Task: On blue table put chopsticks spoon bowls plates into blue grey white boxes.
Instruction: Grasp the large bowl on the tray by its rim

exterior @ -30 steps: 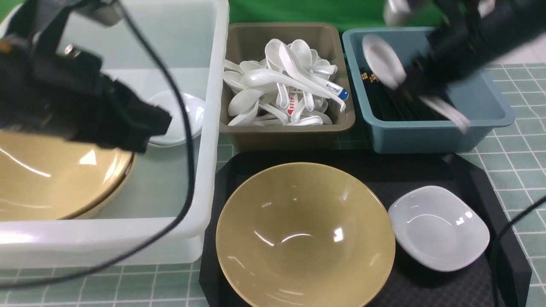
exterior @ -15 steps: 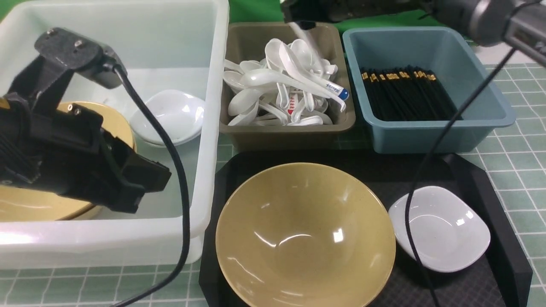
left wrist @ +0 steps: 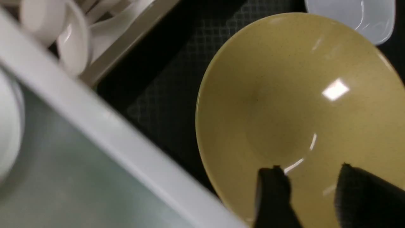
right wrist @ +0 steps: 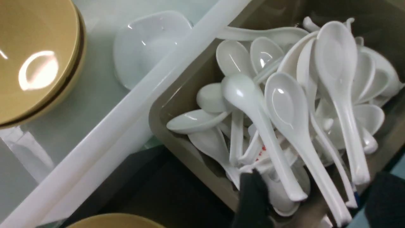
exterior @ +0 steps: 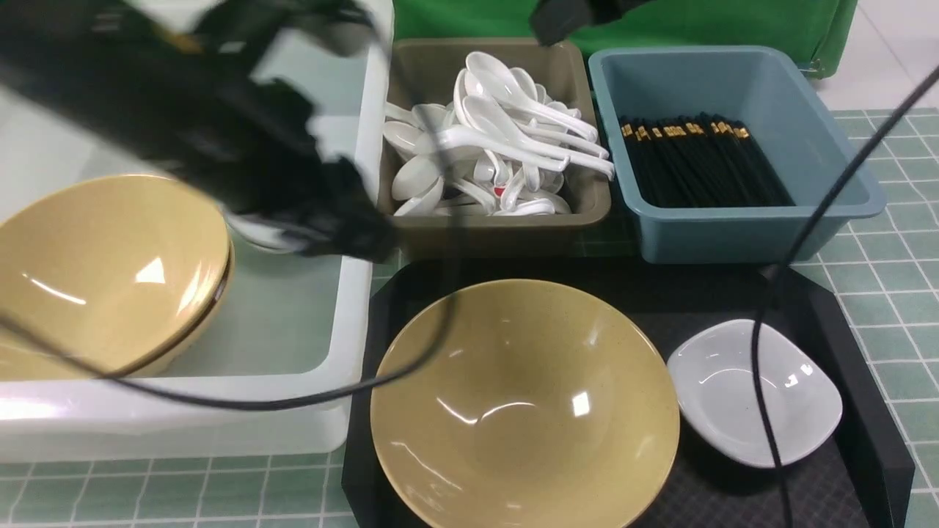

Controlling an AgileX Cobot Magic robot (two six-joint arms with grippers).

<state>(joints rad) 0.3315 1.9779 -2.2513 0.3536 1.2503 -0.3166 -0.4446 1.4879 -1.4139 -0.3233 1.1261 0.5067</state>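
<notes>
Green cloth (exterior: 704, 26) behind, pale green tiled surface (exterior: 891, 44) with thin seams beside it, small bright overhead-light reflections.

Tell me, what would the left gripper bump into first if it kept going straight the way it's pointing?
Probably the big tan bowl: the open left gripper shows in front of it. I can't tell how far away it is.

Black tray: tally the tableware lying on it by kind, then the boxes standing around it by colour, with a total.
Tan bowl: 1
White plate: 1
Blue box: 1
Grey box: 1
White box: 1
Total: 5
</notes>
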